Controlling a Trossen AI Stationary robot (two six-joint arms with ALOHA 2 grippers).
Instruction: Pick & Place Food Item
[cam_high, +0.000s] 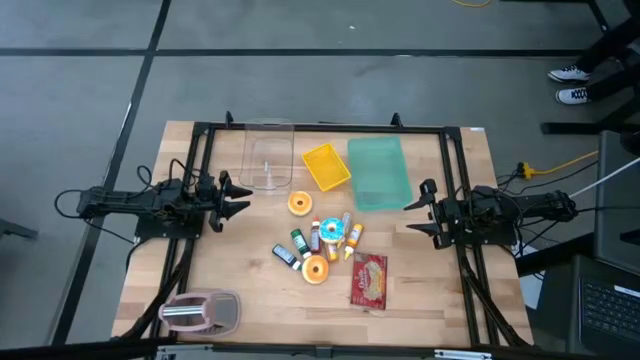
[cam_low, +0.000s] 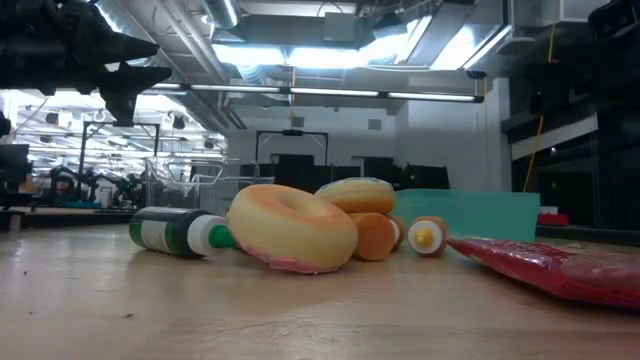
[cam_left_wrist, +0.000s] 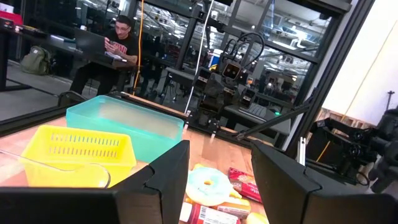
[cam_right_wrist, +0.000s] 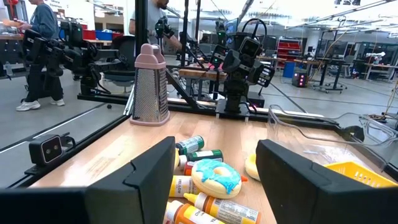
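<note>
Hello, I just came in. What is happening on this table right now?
Nothing is being handled yet. The left gripper and the right gripper both wait open and empty at opposite sides of the table. Between them lie toy doughnuts, small bottles and a red packet, beside yellow and green bins.

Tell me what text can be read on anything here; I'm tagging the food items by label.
Nothing can be read for certain.
Yellow bottle: dark print on a white label, too blurred to read.
Red packet: pale print, too small to read.
Green bottle: white label, print not legible.
Orange bottle: label too blurred to read.
Donuts, bins, grater: no text visible.
</note>
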